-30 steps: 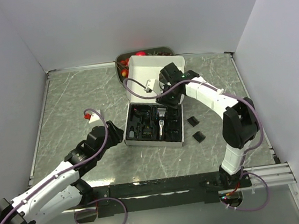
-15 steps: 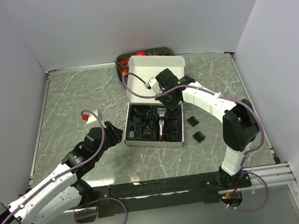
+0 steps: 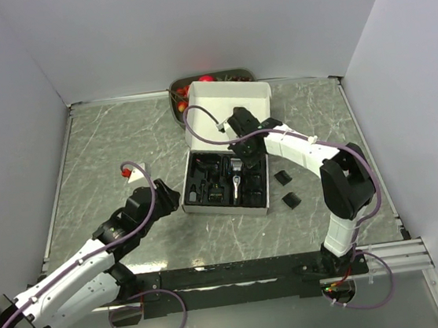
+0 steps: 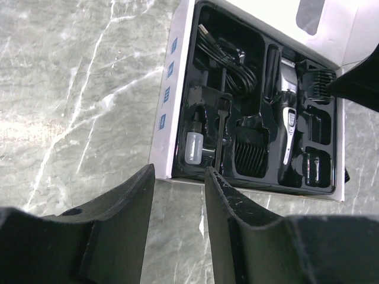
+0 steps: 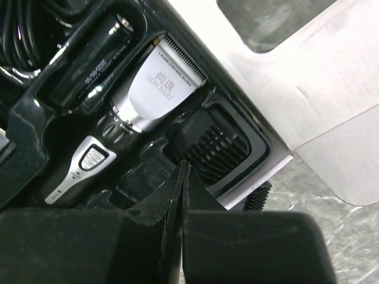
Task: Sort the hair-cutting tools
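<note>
The white box [image 3: 225, 207] is sitting open near the middle of the marble surface [image 3: 106, 145], its lid [image 3: 227, 100] standing up at the far side and a black insert [image 4: 204, 171] filling it. The slim black-and-silver hair clipper [image 5: 137, 109] is lying in a slot right of the insert's centre, blade end toward the lid. A ribbed comb guard [image 5: 214, 144] is resting in the compartment just beside the blade, and a black cylinder [image 5: 89, 59] is lying along the clipper's other side. The right pincer [image 5: 182, 170] is hanging over this far right part of the insert with its fingers pressed flat together and nothing between them. Whether its tips are touching the insert cannot be told. A coiled cable [image 4: 231, 56], a small bottle [image 4: 193, 148] and another comb guard [image 4: 251, 151] are sitting in the left and middle compartments. The left pincer [image 4: 177, 171] is hovering near the box's front left corner, its fingers standing partly apart and holding nothing. Two loose comb guards [image 3: 283, 177] [image 3: 292, 201] are lying on the surface just right of the box. A tray of fruit [image 3: 209, 79] is showing behind the lid.
</note>
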Controlling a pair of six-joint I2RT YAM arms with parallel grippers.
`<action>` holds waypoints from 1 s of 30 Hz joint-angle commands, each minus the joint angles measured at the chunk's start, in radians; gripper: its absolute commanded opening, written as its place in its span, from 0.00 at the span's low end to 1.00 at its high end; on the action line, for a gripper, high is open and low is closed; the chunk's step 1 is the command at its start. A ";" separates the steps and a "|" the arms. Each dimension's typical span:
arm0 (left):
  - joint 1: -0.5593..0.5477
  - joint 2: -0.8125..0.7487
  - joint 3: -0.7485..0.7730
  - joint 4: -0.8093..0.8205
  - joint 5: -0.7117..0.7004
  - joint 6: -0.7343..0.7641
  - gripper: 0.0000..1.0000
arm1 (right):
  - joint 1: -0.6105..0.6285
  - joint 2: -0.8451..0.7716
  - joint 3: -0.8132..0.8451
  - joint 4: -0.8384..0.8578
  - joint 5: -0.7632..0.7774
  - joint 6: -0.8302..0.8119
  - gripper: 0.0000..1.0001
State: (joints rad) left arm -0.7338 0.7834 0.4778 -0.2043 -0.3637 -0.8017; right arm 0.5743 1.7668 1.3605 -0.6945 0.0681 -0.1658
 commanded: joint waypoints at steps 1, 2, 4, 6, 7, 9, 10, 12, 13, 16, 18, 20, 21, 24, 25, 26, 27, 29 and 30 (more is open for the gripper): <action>-0.001 -0.003 -0.005 0.032 0.002 -0.011 0.45 | 0.006 0.017 0.006 0.052 0.036 0.040 0.00; -0.001 -0.001 -0.008 0.032 0.000 -0.011 0.45 | 0.004 0.022 0.006 0.058 0.041 0.041 0.00; -0.001 0.004 -0.007 0.032 0.000 -0.011 0.45 | 0.004 0.028 0.005 0.072 0.050 0.045 0.00; -0.001 0.005 -0.008 0.032 -0.001 -0.011 0.45 | 0.001 0.040 0.005 0.078 0.064 0.051 0.00; 0.001 0.007 -0.008 0.032 -0.003 -0.011 0.45 | -0.004 0.043 0.002 0.082 0.073 0.057 0.00; -0.001 0.007 -0.010 0.034 -0.004 -0.011 0.45 | -0.007 0.049 -0.003 0.085 0.090 0.060 0.00; -0.001 0.007 -0.011 0.032 -0.006 -0.010 0.45 | -0.008 0.052 -0.008 0.087 0.093 0.063 0.00; -0.001 0.011 -0.011 0.034 -0.007 -0.010 0.45 | -0.008 0.056 -0.014 0.090 0.108 0.066 0.00; -0.001 0.011 -0.011 0.036 -0.006 -0.008 0.45 | -0.008 0.057 -0.023 0.095 0.116 0.068 0.00; 0.001 0.020 -0.011 0.043 -0.003 -0.008 0.45 | -0.010 0.057 -0.037 0.093 0.136 0.071 0.00; -0.001 0.027 -0.011 0.045 -0.001 -0.008 0.45 | -0.013 0.060 -0.044 0.096 0.148 0.075 0.00; -0.001 0.031 -0.015 0.054 0.003 -0.010 0.45 | -0.014 0.059 -0.054 0.095 0.151 0.078 0.00; -0.001 0.036 -0.015 0.055 0.005 -0.010 0.45 | -0.014 0.060 -0.057 0.096 0.148 0.081 0.00; -0.001 0.043 -0.011 0.059 0.008 -0.010 0.45 | -0.016 0.056 -0.066 0.104 0.147 0.086 0.00; -0.001 0.043 -0.011 0.060 0.009 -0.010 0.45 | -0.017 0.048 -0.069 0.107 0.151 0.088 0.00; -0.001 0.045 -0.011 0.060 0.009 -0.010 0.45 | -0.016 0.040 -0.072 0.112 0.154 0.088 0.00; -0.001 0.045 -0.011 0.060 0.009 -0.010 0.45 | -0.016 0.036 -0.075 0.121 0.157 0.088 0.00; -0.001 0.047 -0.010 0.062 0.012 -0.010 0.45 | -0.016 0.017 -0.075 0.122 0.168 0.089 0.00; -0.001 0.047 -0.008 0.060 0.011 -0.010 0.45 | -0.014 0.010 -0.072 0.121 0.170 0.092 0.00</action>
State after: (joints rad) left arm -0.7338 0.8288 0.4637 -0.1833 -0.3630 -0.8032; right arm 0.5678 1.8107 1.3087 -0.5804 0.1986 -0.0937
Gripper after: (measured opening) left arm 0.450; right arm 0.007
